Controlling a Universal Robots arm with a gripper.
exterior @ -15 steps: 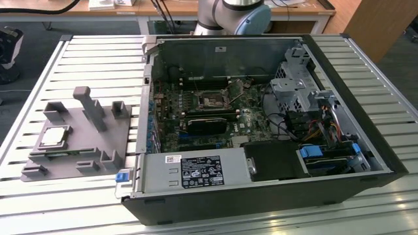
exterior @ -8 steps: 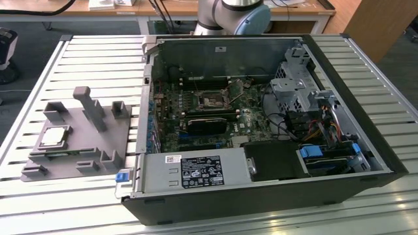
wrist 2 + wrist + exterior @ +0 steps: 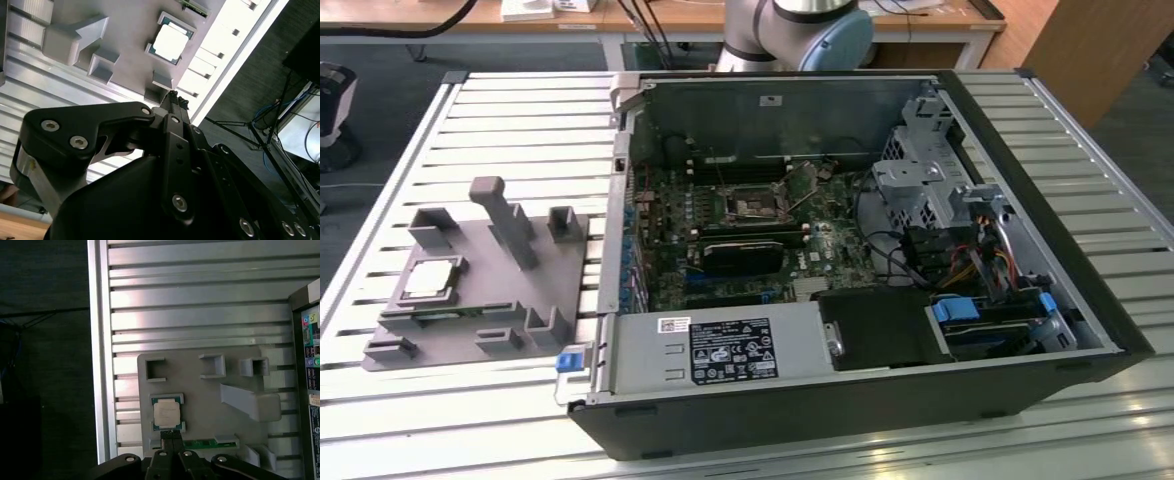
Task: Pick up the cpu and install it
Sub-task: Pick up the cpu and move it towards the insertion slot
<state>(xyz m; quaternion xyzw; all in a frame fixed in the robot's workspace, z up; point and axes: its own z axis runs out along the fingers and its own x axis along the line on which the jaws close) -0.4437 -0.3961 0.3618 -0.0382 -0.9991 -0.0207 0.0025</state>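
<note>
Exterior view, from its left to its right. The grey fixture plate (image 3: pixel 470 292) lies on the slatted counter (image 3: pixel 520 130), and the cpu (image 3: pixel 431 280) lies flat in its seat on that plate, metal top up. It is well apart from the open computer case (image 3: pixel 921 410), which lies to the right of the plate. Inside the case the motherboard (image 3: pixel 720 200) faces up. Its socket (image 3: pixel 754 207) is visible, but I cannot make out the state of its latch or contacts. My arm's base (image 3: pixel 801 30) is cut off by the upper edge of that view.

In both wrist views my hand (image 3: pixel 173 436) (image 3: pixel 174 96) is closed, fingertips pressed together with nothing between them. The tips point at the cpu (image 3: pixel 167 414) (image 3: pixel 170 42) and sit at its near edge in the first wrist view, but are clear of it in the second. They do not touch it but are held well higher than it. A green strip (image 3: pixel 210 444) on the plate is partly hidden behind my fingers. The lower body of my hand is cut off in the first wrist view.
</note>
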